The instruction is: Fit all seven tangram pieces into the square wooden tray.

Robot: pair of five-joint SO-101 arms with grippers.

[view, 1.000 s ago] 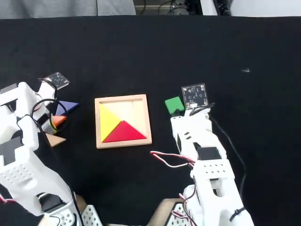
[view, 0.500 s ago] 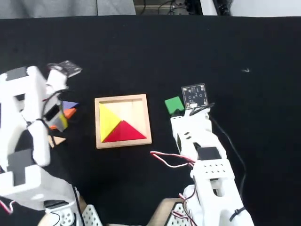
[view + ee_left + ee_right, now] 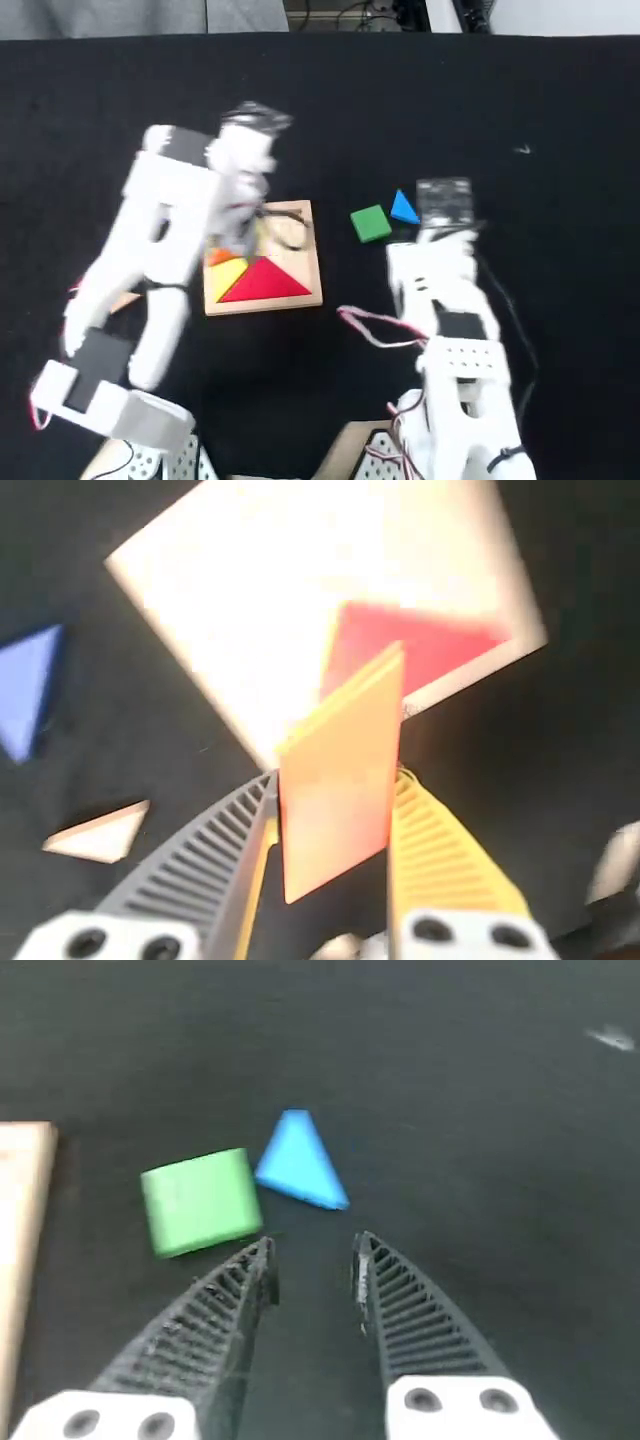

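The square wooden tray [image 3: 300, 250] lies mid-table with a yellow triangle [image 3: 227, 277] and a red triangle [image 3: 266, 283] in it. My left gripper [image 3: 335, 780] is shut on a flat orange piece [image 3: 340, 810], held on edge above the tray [image 3: 290, 580] near the red triangle [image 3: 425, 645]. From above, the orange piece [image 3: 221, 256] hangs over the tray's left part. Right of the tray, my right gripper [image 3: 310, 1265] stands open just short of a green square [image 3: 200, 1200] and a small blue triangle [image 3: 300, 1163], touching neither.
A dark blue triangle [image 3: 25, 685] and a tan triangle [image 3: 97, 832] lie on the black cloth left of the tray. The green square [image 3: 370, 223] and blue triangle [image 3: 403, 207] sit close together. The left arm [image 3: 165, 250] leans over the tray's left side.
My left arm has swung right from the loose pieces to above the tray, carrying the orange piece. The right arm has shifted slightly right, uncovering the blue triangle.
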